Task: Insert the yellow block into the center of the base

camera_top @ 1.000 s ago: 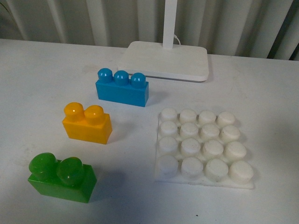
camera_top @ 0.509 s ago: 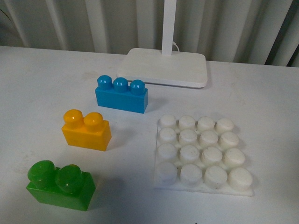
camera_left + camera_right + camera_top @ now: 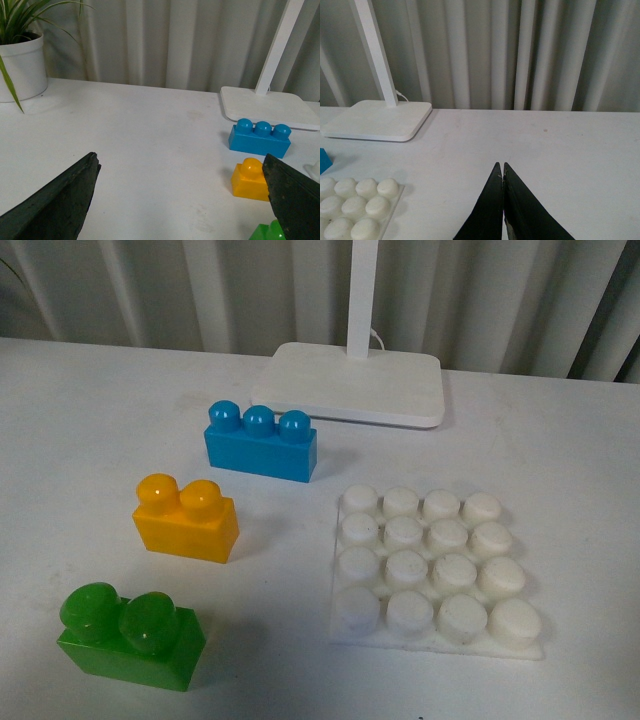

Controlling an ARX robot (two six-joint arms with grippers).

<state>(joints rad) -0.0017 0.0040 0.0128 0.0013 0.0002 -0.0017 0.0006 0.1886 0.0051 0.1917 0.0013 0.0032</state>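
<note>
The yellow block (image 3: 186, 517) sits upright on the white table (image 3: 560, 460), studs up, untouched and free on every side. To its right, across a strip of bare table, lies the base (image 3: 430, 565), flat, with all its white studs uncovered. Behind the yellow block is the blue block (image 3: 260, 443), near it but not touching, and in front, closest to the robot, the green block (image 3: 130, 635), also apart. The lamp stand (image 3: 355, 383) sits at the back, just past the blue block, against the pale curtain (image 3: 500, 300). Neither arm shows in the front view. Over to the left wrist view: the left gripper (image 3: 180, 157) has its dark fingers (image 3: 50, 205) spread wide with nothing between them, hanging over bare table, the yellow block ahead of it next to one finger and a potted plant (image 3: 20, 67) off at the far side. The right wrist view shows the right gripper (image 3: 502, 167) with its fingers pressed together at the tips, holding nothing, over open table, the base off to one side and well apart from it.
</note>
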